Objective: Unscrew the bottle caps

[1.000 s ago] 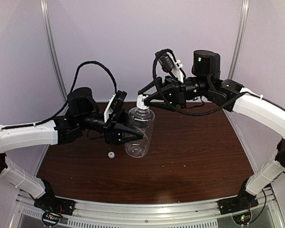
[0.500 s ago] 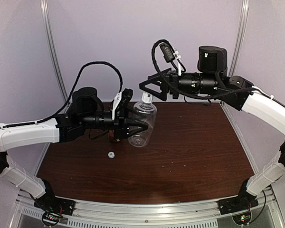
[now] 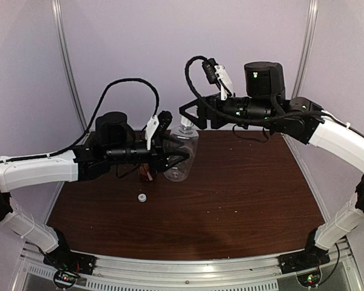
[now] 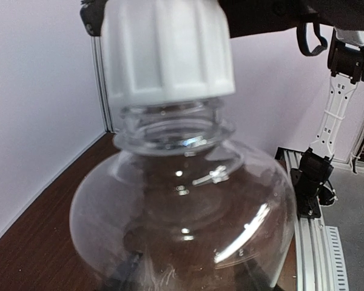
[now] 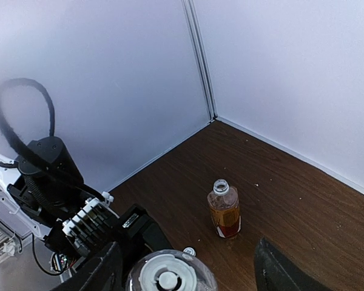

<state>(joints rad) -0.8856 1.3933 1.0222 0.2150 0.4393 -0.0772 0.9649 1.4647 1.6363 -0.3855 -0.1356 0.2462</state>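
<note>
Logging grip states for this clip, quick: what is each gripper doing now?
Left gripper: shut on the clear bottle.
Right gripper: open, straddling the white cap without touching it.

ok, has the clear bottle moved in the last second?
Yes. The clear bottle has moved up the frame in the top view, away from the loose cap, which stayed put.

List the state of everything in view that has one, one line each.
clear bottle, gripped by left tool, capped
white cap, on the clear bottle's neck
left tool, shut on clear bottle
right tool, open, fingers either side of white cap
amber bottle, upright on table, uncapped
loose cap, lying on table
</note>
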